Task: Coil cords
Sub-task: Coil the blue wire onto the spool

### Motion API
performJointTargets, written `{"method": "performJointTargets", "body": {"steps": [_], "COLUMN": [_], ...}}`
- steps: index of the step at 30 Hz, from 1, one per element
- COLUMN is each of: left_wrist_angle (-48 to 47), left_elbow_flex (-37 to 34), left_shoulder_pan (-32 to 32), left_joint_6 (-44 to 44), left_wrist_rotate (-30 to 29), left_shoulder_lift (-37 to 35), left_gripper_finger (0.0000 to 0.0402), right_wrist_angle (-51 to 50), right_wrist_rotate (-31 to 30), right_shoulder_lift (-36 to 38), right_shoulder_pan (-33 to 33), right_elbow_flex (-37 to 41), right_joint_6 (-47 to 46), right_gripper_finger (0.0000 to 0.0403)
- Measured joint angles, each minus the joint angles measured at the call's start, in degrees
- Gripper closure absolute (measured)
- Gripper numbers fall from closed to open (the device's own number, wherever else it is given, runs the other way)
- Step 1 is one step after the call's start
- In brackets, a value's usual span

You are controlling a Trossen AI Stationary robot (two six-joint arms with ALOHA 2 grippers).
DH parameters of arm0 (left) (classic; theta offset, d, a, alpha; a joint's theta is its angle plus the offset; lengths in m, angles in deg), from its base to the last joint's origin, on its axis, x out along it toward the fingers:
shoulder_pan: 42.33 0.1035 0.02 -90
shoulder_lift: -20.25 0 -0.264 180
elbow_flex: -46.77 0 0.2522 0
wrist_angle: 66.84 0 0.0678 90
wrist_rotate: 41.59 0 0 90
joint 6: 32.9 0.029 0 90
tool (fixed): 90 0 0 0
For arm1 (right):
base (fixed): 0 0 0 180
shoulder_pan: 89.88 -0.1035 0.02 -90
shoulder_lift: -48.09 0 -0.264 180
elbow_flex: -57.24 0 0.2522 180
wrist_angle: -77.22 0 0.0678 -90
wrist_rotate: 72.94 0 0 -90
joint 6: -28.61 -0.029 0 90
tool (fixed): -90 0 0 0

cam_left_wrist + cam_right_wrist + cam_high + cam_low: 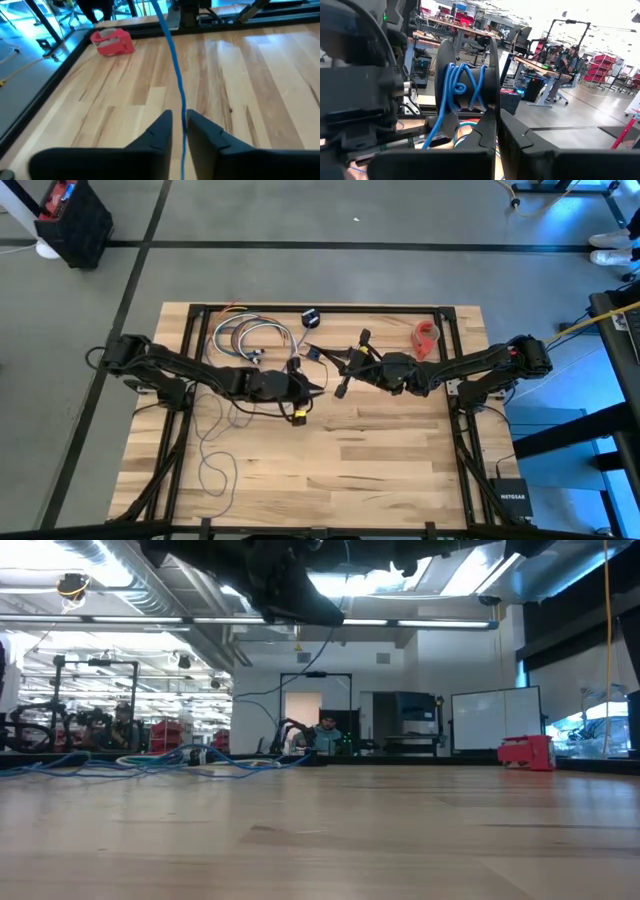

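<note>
The thin bluish cord (175,65) runs between my two grippers above the middle of the table. Part of it is wound on a black two-disc spool (465,82). The rest trails in slack loops on the table's left near part (205,455). My left gripper (318,387) is slightly open around the cord and also shows in its wrist view (179,127). My right gripper (345,370) is shut on the spool and also shows in its wrist view (498,122). Both grippers are raised above the tabletop. My left gripper has the cord (183,117) between its two fingers, which lie across it. From the fingers the cord runs on in a nearly straight line toward my right arm. My right gripper pinches the rim of one spool disc (493,102) between its two fingertips. The spool is lifted clear of the table and stands on edge, with several turns of cord (455,90) on its hub.
A bundle of multicoloured looped wires (250,335) and a separate black disc (310,317) lie at the far side. A red object (428,338) lies far right and also shows in the low view (527,752). Bare wood fills the near right part of the table (400,460).
</note>
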Motion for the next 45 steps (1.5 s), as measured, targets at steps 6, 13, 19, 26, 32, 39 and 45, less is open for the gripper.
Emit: {"method": "performJointTargets", "body": {"steps": [6,13,19,26,32,39,45], "left_wrist_angle": [-1.99,-2.3,-3.3,-9.12,-17.23,-25.69,-27.56], "left_elbow_flex": [0.0,0.0,0.0,0.0,0.0,0.0,0.0], "left_shoulder_pan": [0.62,0.7,1.09,1.12,1.05,1.16,1.01], "left_joint_6": [-0.14,0.97,2.81,2.77,2.38,1.0,-0.65], "left_wrist_rotate": [0.07,0.08,-0.33,-7.43,-8.04,-8.26,-8.26], "left_shoulder_lift": [0.25,0.25,0.25,-2.23,-8.79,-18.7,-26.32], "left_gripper_finger": [0.0294,0.0322,0.0395,0.0377,0.0395,0.0393,0.0399], "right_wrist_angle": [-0.55,-0.57,-0.09,0.76,-0.9,-9.59,-13.98], "right_wrist_rotate": [0.0,0.02,1.29,4.94,3.37,1.55,-0.55], "right_shoulder_lift": [0.0,0.0,0.0,0.11,0.19,0.24,0.26], "right_shoulder_pan": [0.0,0.0,-0.02,-2.3,-5.57,-7.34,-7.1], "right_elbow_flex": [-0.02,-0.02,-0.02,-0.07,-0.23,-1.96,-2.03], "right_joint_6": [0.02,0.03,-0.41,-1.53,0.98,1.14,1.11], "right_gripper_finger": [0.0395,0.0395,0.0395,0.0395,0.0395,0.0395,0.0395]}}
